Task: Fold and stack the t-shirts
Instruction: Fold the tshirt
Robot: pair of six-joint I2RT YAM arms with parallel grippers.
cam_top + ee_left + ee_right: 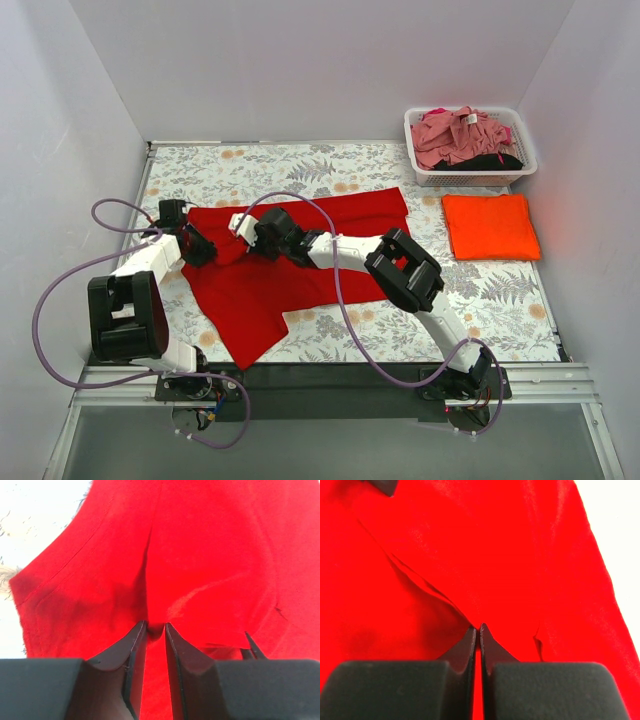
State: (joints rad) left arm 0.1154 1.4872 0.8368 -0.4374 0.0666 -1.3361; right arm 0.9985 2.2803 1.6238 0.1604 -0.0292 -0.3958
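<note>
A bright red t-shirt (290, 255) lies spread on the floral table cloth, left of centre. My left gripper (200, 250) sits on its left part, near a sleeve. In the left wrist view the gripper (155, 625) is part open over a raised fold of the red shirt (210, 555). My right gripper (241, 226) is on the shirt's upper left. In the right wrist view it (480, 626) is pinched shut on a ridge of red cloth (470, 540). A folded orange t-shirt (490, 226) lies at the right. Pink (455, 135) and black (497, 160) shirts are in the basket.
The white lattice basket (470, 177) stands at the back right corner. White walls close in the table on three sides. The right arm's elbow (405, 268) reaches across the middle of the table, over the shirt's right part. Purple cables loop beside both arms.
</note>
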